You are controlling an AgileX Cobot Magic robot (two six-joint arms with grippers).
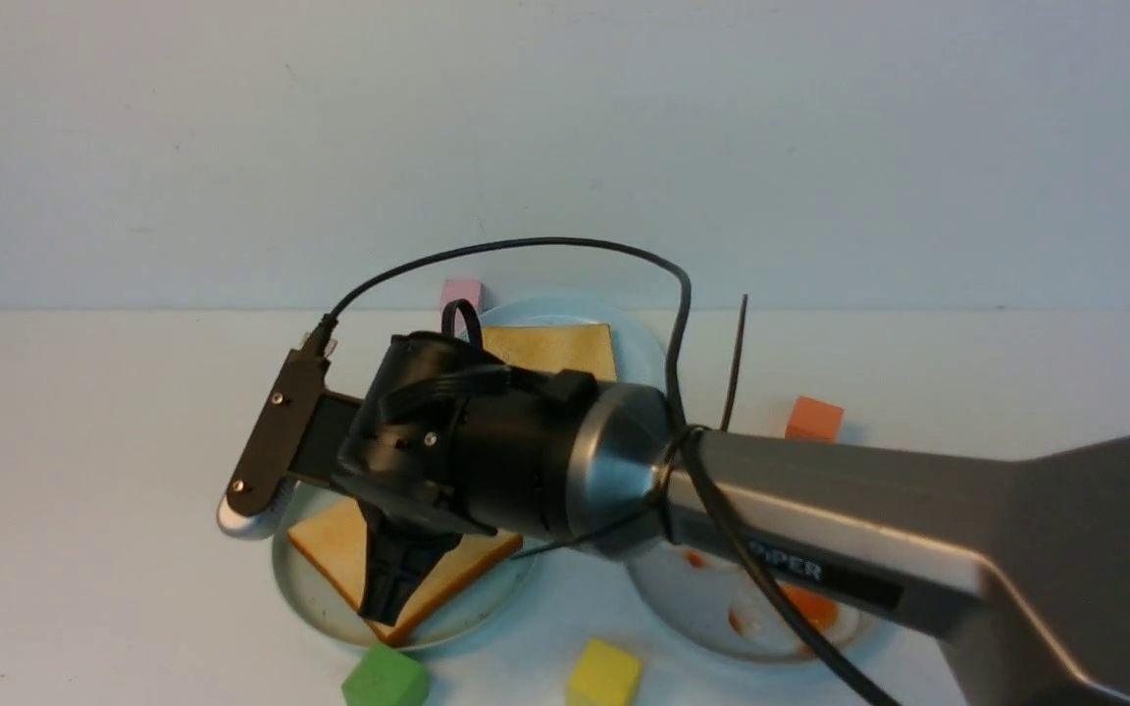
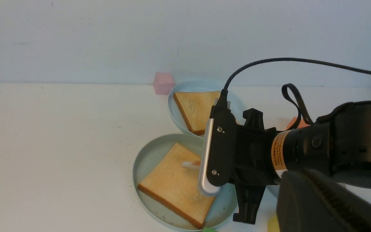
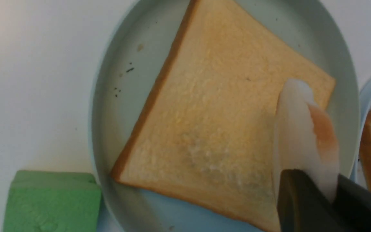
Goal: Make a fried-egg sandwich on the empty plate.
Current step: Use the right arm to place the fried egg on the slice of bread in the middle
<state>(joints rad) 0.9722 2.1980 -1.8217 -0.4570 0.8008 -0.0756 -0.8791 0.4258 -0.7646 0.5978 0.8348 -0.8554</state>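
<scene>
A toasted bread slice [image 1: 330, 549] lies on the mint-green plate [image 1: 300, 593] at the front. My right gripper [image 1: 384, 608] points down over it, shut on the white fried egg [image 3: 301, 135] with its orange yolk. The egg hangs on edge just above the slice [image 3: 217, 129]; whether it touches the slice is unclear. The second slice [image 1: 550, 351] lies on the sky-blue plate [image 1: 639, 343] behind. Only one dark finger [image 2: 317, 203] of my left gripper shows, in the left wrist view, beside the right arm.
A grey speckled plate [image 1: 712, 613] with orange stains sits under the right arm. A green block [image 1: 386, 679] and a yellow block [image 1: 604, 675] lie at the front. An orange block [image 1: 813, 419] is at the right and a pink block [image 1: 461, 292] at the back.
</scene>
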